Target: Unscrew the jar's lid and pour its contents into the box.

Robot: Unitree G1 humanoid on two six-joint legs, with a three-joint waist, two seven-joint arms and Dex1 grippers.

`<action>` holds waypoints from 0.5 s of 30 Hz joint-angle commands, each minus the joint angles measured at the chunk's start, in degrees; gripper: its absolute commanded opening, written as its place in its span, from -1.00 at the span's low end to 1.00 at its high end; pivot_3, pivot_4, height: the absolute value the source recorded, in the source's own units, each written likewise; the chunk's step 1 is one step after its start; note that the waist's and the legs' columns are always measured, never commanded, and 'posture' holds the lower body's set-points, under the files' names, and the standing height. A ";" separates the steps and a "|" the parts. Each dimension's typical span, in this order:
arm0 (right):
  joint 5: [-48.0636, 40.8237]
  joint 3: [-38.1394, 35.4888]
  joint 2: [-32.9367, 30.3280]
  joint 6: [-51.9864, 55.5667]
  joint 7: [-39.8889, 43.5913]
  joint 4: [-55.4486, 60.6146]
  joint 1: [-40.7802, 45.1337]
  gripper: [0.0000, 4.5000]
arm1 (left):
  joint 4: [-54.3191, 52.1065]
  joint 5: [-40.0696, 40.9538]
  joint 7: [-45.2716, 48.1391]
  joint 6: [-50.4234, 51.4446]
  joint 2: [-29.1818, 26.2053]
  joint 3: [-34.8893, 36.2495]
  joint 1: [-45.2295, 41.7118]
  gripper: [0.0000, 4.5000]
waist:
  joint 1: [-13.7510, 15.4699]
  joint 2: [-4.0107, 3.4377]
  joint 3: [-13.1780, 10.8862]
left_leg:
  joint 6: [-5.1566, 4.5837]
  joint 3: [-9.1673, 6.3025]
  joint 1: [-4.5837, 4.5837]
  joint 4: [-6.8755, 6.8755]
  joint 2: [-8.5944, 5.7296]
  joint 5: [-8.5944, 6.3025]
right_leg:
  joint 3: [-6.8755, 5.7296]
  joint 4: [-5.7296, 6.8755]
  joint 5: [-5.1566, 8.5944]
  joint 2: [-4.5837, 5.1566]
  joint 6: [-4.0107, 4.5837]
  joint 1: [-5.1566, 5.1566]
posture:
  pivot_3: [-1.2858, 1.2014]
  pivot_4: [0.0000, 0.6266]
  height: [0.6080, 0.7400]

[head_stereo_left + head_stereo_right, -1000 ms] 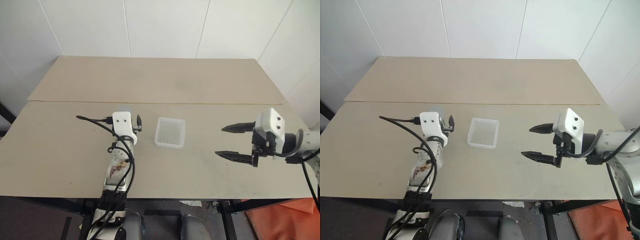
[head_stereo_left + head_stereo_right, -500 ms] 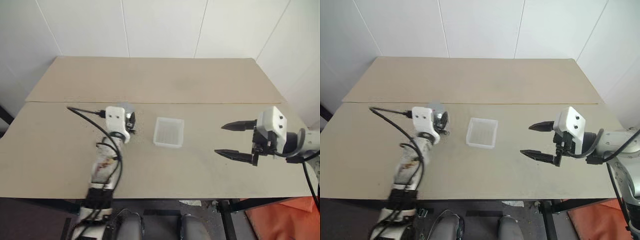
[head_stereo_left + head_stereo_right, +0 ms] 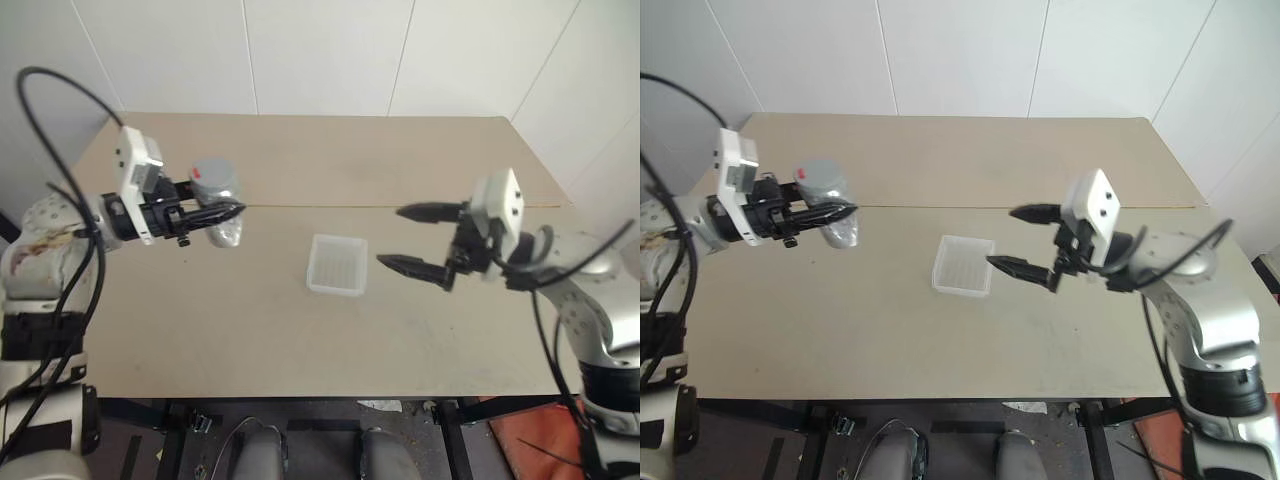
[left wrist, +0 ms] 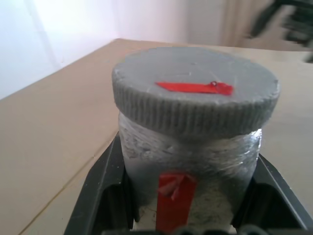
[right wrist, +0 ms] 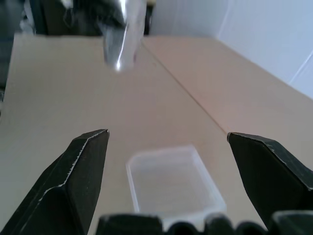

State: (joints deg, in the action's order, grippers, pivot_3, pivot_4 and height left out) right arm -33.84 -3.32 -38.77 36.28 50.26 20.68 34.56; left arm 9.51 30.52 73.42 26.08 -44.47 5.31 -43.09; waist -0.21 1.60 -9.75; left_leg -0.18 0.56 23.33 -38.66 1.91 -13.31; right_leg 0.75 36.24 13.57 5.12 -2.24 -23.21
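Observation:
My left gripper is shut on the jar, a silvery-grey cylinder, and holds it upright in the air over the table's left side. The black fingers press the jar's wall from both sides, just under the lid. The lid sits on the jar, with a red strip across its top. The contents are hidden inside. The box, a translucent white tray, lies on the table's middle. My right gripper hovers open just right of the box and points left toward the jar.
The table is made of two beige boards with a seam running across behind the box. White walls close it off at the back and on both sides. A black cable loops up from my left arm.
My left gripper has shut on the jar, lifted it off the table and swung out to the left, turning to point right. My right gripper has risen and moved left to the box.

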 commanded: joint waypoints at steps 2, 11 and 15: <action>-2.58 1.83 4.13 5.87 -5.57 1.08 7.70 1.00 | 5.82 -2.71 6.15 -6.23 4.36 -5.00 -4.95 -0.13 | -0.07 0.00 0.00 | 0.00 0.00 0.08 0.00 0.00 0.00 | 0.01 0.00 0.00 0.00 0.00 -0.08 | 0.03 -0.52 1.00; -2.56 5.42 12.09 16.50 -15.19 -0.96 18.67 1.00 | 15.76 -4.57 9.42 -10.35 13.43 -7.65 -12.00 -0.13 | -0.50 -0.01 0.00 | -0.03 0.00 0.83 -0.16 -0.02 0.02 | 0.07 0.78 -0.01 0.00 0.01 -1.00 | 0.03 -0.52 1.00; -1.07 6.99 13.20 17.13 -16.65 -2.05 19.89 1.00 | 18.08 -4.72 9.62 -11.41 16.38 -7.38 -13.38 -0.13 | -0.54 -0.01 0.00 | -0.03 0.00 0.90 -0.18 -0.03 0.02 | 0.06 0.76 -0.01 0.01 0.01 -1.03 | 0.03 -0.52 1.00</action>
State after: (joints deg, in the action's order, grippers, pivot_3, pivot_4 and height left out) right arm -35.42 4.07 -25.64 53.19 34.41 17.85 52.60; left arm 27.82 25.77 82.50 15.83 -28.37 -2.74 -54.83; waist -0.75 1.60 -9.75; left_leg -0.21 0.55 24.24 -38.84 1.88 -13.29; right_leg 0.81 37.01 13.56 5.13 -2.22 -24.25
